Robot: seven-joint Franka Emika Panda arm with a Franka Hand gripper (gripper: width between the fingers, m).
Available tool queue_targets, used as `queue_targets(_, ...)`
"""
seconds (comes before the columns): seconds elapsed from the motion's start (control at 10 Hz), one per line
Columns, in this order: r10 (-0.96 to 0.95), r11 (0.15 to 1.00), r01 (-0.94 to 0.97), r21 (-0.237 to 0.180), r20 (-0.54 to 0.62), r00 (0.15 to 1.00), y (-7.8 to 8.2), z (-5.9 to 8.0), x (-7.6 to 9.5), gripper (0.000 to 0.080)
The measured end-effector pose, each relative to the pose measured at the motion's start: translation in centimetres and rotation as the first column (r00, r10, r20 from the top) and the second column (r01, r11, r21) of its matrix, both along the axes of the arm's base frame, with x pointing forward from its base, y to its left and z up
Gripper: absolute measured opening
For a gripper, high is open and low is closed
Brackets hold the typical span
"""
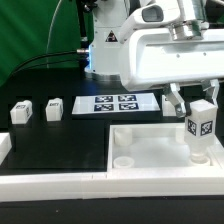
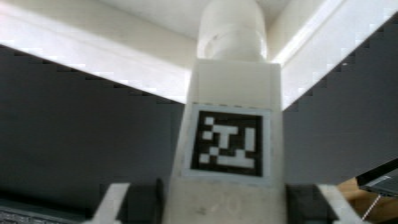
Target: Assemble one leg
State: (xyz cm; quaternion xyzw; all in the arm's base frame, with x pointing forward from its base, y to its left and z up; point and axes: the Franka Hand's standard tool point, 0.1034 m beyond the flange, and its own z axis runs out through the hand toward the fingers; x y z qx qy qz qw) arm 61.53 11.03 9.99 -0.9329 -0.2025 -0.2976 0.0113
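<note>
With the fingers [image 1: 175, 101] clamped on the leg [image 1: 203, 122], which stands upright at about 4 o'clock in the exterior view, its foot at the tray's [image 1: 150, 140] corner socket [image 1: 200, 158], a slight tilt or offset could jam it on the rim or leave it unseated.

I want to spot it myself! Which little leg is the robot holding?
Find the big white tray nearest the camera. At its corner on the exterior view's right, the gripper holds one leg upright, its black-and-white tag facing you. Two other legs sit alone on the black table, far off on the exterior view's left.
</note>
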Motion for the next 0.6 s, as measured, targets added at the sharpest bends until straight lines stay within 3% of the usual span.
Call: queue_targets(0.6,-0.001,1.0,0.001,0.002,-0.001,1.0,0.1,-1.2,-0.3,0.031)
